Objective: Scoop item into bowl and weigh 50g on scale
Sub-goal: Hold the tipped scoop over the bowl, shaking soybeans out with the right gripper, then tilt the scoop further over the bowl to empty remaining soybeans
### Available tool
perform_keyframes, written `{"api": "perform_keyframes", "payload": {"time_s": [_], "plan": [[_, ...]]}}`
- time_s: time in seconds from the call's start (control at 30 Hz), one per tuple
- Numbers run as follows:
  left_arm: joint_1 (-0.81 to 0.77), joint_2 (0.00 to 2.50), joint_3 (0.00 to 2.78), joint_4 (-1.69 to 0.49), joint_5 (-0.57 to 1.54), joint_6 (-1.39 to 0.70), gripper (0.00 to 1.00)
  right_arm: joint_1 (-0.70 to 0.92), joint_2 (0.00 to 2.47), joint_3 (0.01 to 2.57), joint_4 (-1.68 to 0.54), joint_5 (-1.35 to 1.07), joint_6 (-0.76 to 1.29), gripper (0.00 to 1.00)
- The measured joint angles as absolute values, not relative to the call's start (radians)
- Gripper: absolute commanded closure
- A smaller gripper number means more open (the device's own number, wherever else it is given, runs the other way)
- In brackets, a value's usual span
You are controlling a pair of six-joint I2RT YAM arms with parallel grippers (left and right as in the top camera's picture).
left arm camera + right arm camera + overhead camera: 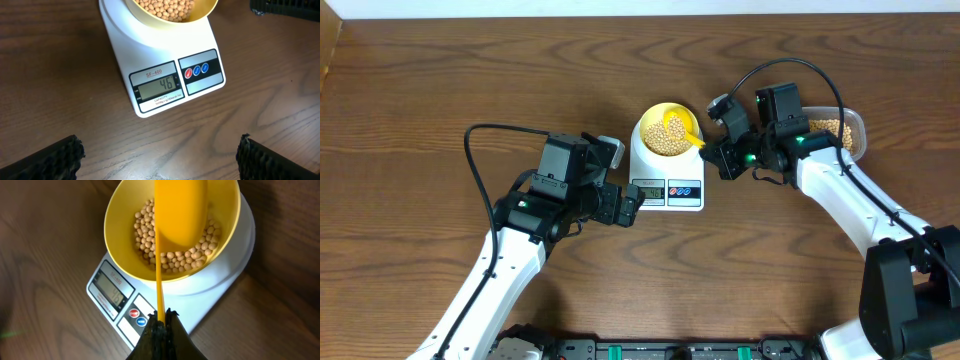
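The pale-yellow bowl (655, 118) (117, 227) stands on the white scale (650, 160) (125, 40) (227, 275) and holds a heap of tan beans (667, 138) (167, 9) (172, 257). The display (159, 86) reads 46. My right gripper (712, 152) (161, 316) is shut on the thin handle of a yellow scoop (682, 125) (180, 210). The scoop's head hangs over the bowl, above the beans. My left gripper (630, 205) (160, 160) stands open just left of the scale, with only bare table between its fingers (50, 160).
At the right, behind my right arm, a clear tub (855, 128) holds more beans. The brown wooden table (440, 80) stretches bare to the left and along the front.
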State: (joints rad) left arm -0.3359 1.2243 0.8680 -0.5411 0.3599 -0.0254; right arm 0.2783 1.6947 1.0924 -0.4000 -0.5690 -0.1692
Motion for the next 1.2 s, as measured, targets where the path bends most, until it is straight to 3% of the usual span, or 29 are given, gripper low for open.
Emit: {"api": "perform_keyframes", "payload": {"time_s": [0.63,1.2], "plan": [[-0.336,1.224,0.868,-0.541,0.360,-0.025,0.00,0.340,1.695,1.092,-0.366,-0.492,-0.227,0.99],[-0.336,1.224,0.868,-0.541,0.360,-0.025,0.00,0.340,1.695,1.092,-0.319,-0.488,-0.096,0.99]]}}
